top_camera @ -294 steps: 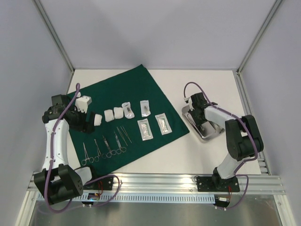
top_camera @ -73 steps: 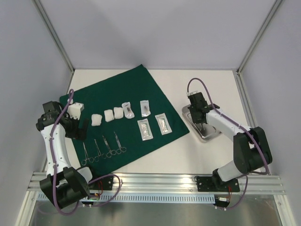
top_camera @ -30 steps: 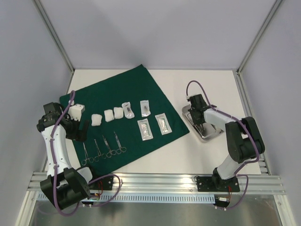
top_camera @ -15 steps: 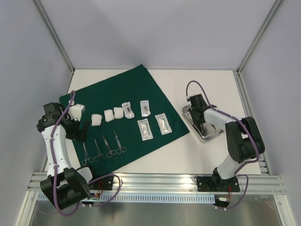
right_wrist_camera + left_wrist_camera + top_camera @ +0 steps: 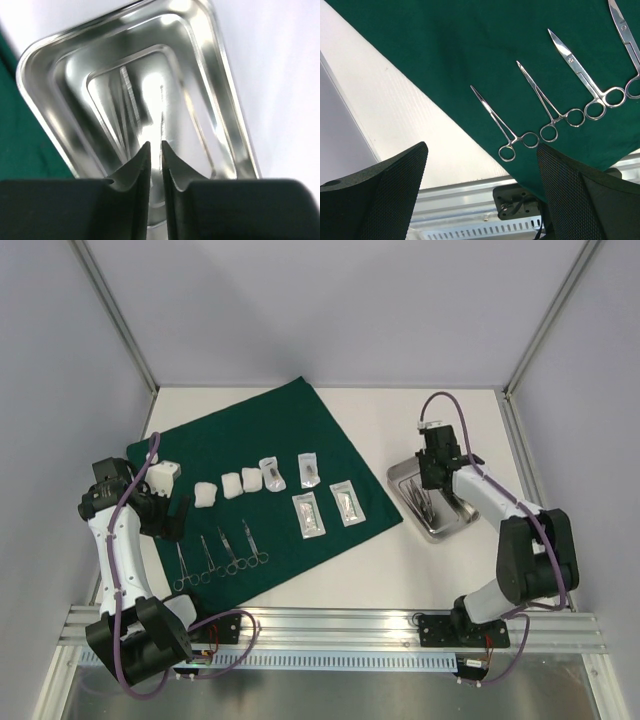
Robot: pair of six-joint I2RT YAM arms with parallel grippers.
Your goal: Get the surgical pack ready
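Mirror-glossy steel tray, matt green cloth

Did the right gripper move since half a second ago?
Yes. In the top view the right gripper moved away from the robot and rightward, from over the left part of the steel tray to its far end.

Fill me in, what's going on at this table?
A surgical pack is being laid out. The right gripper hangs over the small steel tray, fingers nearly together and holding nothing. A few thin metal instruments lie in the tray. The left gripper hovers open over the near-left edge of the dark green cloth, above a row of ring-handled steel instruments. Also on the cloth are white gauze squares and clear pouches.
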